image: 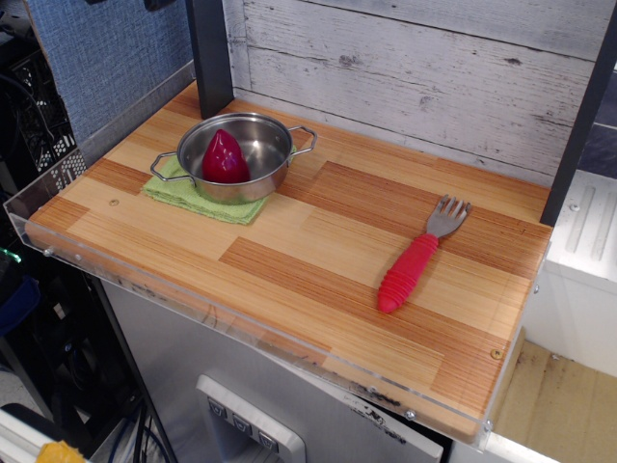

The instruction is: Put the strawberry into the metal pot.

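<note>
The strawberry (224, 157), a glossy dark-red cone, stands tip up inside the metal pot (265, 140). The pot is a small shiny steel one with two wire loop handles, and it rests on a green cloth (202, 201) at the back left of the wooden board. Only two dark slivers of my gripper (130, 4) show at the very top edge, high above and left of the pot. They are well clear of it. Its jaws are cut off by the frame.
A fork with a red ribbed handle (409, 270) lies on the right half of the board. A dark post (210, 53) stands right behind the pot. A whitewashed plank wall (415, 68) backs the board, and a clear acrylic rim (29, 207) edges its left and front.
</note>
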Controlling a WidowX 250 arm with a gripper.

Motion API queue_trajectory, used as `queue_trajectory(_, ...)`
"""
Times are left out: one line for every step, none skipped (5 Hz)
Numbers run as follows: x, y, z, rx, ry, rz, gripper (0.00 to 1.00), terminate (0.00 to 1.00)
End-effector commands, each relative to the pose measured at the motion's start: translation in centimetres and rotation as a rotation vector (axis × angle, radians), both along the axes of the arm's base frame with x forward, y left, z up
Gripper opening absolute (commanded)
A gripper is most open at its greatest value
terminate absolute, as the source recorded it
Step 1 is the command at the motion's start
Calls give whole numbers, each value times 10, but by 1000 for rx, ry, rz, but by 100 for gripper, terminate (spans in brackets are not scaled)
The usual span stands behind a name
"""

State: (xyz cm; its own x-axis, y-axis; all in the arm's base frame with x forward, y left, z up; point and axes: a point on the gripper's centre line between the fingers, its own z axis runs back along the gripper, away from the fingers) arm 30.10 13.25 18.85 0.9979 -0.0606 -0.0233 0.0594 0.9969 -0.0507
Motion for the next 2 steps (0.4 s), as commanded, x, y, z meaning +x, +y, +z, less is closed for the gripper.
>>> queue_trajectory(-9,2,23,36,-62,-10,100,0)
queue_trajectory(-9,2,23,36,-62,-10,100,100)
